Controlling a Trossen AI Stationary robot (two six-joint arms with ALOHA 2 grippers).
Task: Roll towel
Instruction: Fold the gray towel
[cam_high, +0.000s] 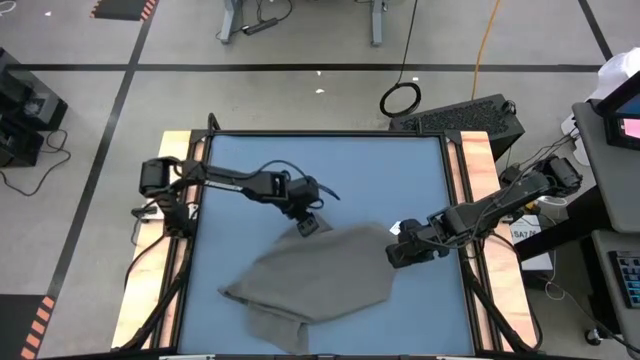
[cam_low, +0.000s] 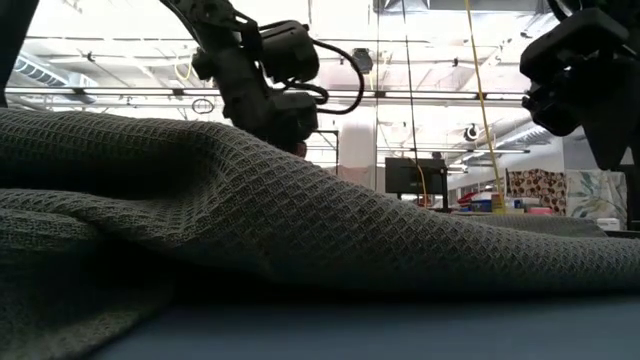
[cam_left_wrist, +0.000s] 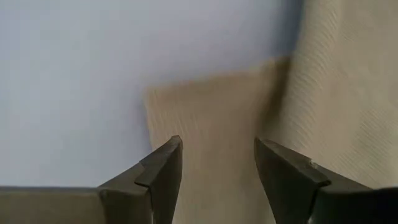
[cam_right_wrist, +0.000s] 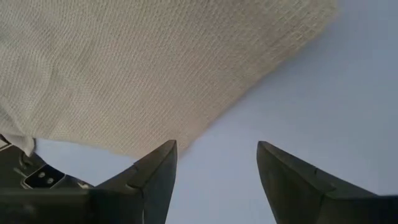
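The grey towel (cam_high: 315, 280) lies crumpled on the blue table (cam_high: 380, 170), bunched and folded over at its near left part, and it fills the foreground of the low view (cam_low: 300, 230). My left gripper (cam_high: 308, 226) hangs open over the towel's far left corner (cam_left_wrist: 211, 118), a finger on either side of that narrow flap without touching it. My right gripper (cam_high: 392, 252) stands open at the towel's right edge (cam_right_wrist: 205, 118), its fingers (cam_right_wrist: 217, 149) over bare table just beside the cloth.
The table's far half is bare blue surface. Wooden rails (cam_high: 478, 200) run along both sides. Beyond the far right corner stand a black case (cam_high: 460, 115) and a cable coil (cam_high: 400, 98) on the floor.
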